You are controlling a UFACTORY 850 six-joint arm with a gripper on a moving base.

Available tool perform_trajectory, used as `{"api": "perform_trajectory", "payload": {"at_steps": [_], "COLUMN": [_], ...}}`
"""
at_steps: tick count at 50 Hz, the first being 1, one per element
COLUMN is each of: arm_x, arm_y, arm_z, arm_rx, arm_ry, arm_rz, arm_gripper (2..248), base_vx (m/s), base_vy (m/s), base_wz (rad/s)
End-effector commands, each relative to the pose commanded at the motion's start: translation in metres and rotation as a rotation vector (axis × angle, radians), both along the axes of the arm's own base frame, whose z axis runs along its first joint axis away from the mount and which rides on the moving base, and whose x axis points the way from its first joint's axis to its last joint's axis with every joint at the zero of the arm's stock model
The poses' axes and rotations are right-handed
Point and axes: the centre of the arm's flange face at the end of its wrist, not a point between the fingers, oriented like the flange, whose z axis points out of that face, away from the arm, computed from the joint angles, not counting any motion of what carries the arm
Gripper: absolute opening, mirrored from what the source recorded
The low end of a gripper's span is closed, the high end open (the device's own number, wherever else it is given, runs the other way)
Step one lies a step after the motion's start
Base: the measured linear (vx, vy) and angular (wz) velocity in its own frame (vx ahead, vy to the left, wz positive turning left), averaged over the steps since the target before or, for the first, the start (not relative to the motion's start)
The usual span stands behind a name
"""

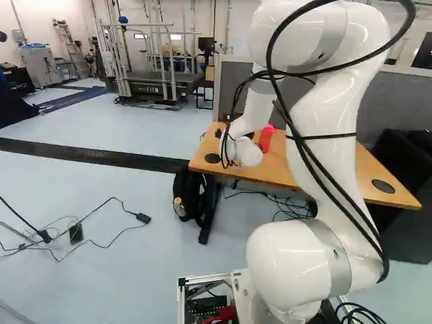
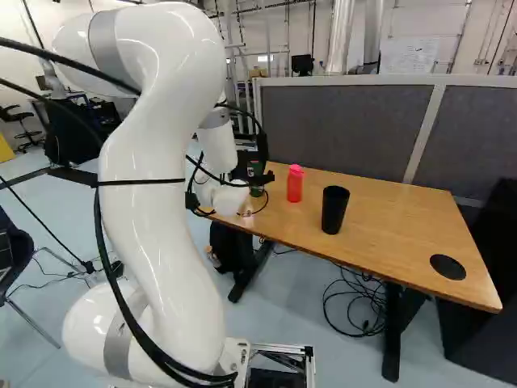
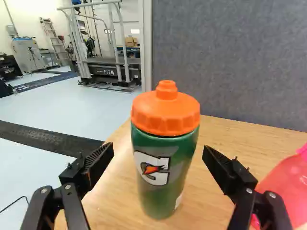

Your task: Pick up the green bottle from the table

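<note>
Gripper (image 2: 260,179) is wide open over the table (image 2: 388,226), nothing grabbed. Green bottle (image 3: 165,172) stands upright near the table's edge, orange lid on, lined up with the gap and with daylight on both sides. Arm blocks much of the right base view, so I can't really tell how deep it sits. Red bottle (image 2: 295,184) is nearby, then a black cup (image 2: 335,210).

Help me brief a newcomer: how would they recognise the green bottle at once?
Find the wooden table by the grey partition. At its end near the claw, the green bottle stands first, before a red bottle and a black cup. Only it pairs a green body with an orange lid.
</note>
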Motion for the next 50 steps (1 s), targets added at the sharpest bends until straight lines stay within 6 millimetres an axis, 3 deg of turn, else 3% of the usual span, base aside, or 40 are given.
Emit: {"api": "perform_trajectory", "payload": {"at_steps": [11,12,16,17,21,22,50], "arm_x": [0.016,0.017,0.018,0.018,0.017,0.016,-0.038], "arm_y": [0.000,0.000,0.000,0.000,0.000,0.000,0.003], "arm_z": [-0.004,-0.004,-0.004,-0.004,-0.004,-0.004,0.028], "arm_rx": [0.000,0.000,0.000,0.000,0.000,0.000,0.000], "arm_ry": [-0.010,-0.010,-0.011,-0.011,-0.011,-0.010,-0.023], "arm_rz": [0.000,0.000,0.001,0.001,0.001,0.000,0.005], "arm_gripper": [231,193,193,155,155,119,113], "base_vx": [0.000,0.000,0.000,0.000,0.000,0.000,0.000], "base_vy": [0.000,0.000,0.000,0.000,0.000,0.000,0.000], "base_wz": [0.000,0.000,0.000,0.000,0.000,0.000,0.000]}}
